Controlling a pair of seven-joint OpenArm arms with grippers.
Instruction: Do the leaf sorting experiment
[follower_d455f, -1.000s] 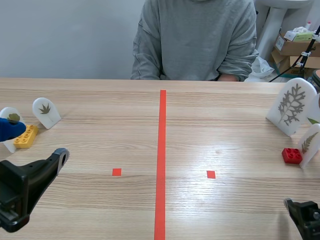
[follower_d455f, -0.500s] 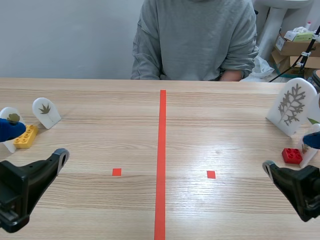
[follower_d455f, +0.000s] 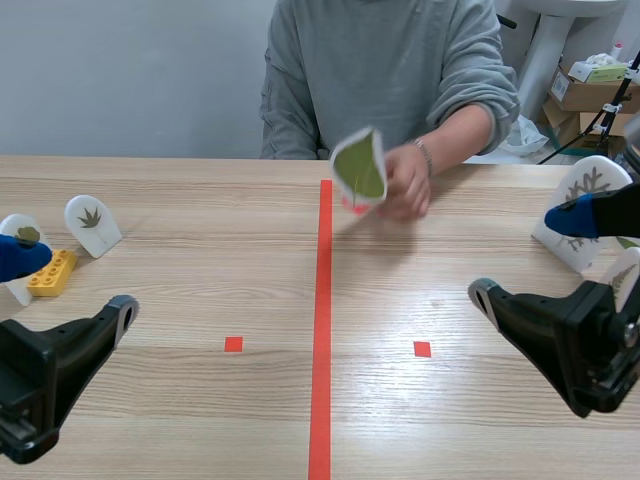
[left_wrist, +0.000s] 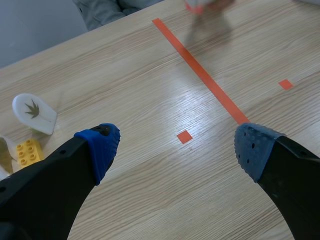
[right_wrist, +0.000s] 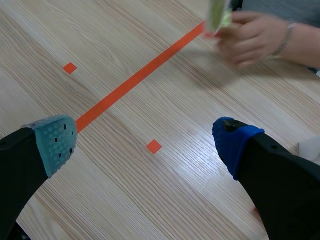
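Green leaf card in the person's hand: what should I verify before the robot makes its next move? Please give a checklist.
1. Left gripper open, empty: ok.
2. Right gripper open, empty: ok.
3. Green leaf card released: not ok, the person's hand holds it at the tape line.
4. Hand away from the grippers' path: not ok.
5. Card resting on the table: cannot tell.

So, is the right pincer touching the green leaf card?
Apart. Right wrist view: bare table lies between the right pincer and the green leaf card.
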